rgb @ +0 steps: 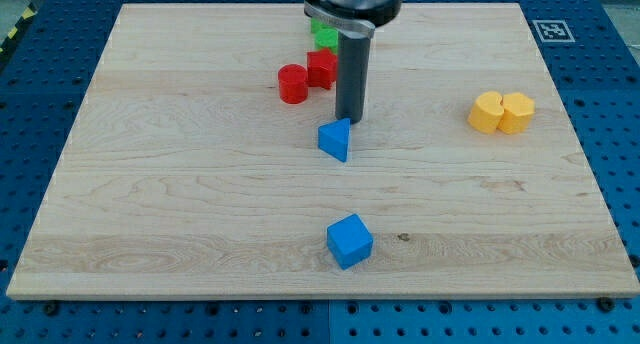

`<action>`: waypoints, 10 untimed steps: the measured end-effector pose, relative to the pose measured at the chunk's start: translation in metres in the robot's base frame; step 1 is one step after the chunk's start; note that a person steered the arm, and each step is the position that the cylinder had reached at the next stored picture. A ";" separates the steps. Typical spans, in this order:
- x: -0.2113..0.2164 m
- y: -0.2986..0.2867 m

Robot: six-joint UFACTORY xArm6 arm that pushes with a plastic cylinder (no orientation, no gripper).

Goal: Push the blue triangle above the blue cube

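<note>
Touching the blue triangle (335, 140) from the view's top, my tip (350, 119) sits well above the blue cube (349, 241); no claw shows.

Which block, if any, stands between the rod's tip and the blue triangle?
None. My tip sits right at the blue triangle's upper right edge, with nothing visible between them. The blue cube lies lower in the view.
</note>
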State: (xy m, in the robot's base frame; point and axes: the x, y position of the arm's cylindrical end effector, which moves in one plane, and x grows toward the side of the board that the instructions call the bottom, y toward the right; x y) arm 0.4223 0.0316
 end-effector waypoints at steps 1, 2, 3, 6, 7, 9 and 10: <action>0.007 -0.001; 0.010 -0.001; 0.011 -0.007; 0.056 -0.024; 0.074 -0.024; 0.093 -0.030; 0.105 -0.041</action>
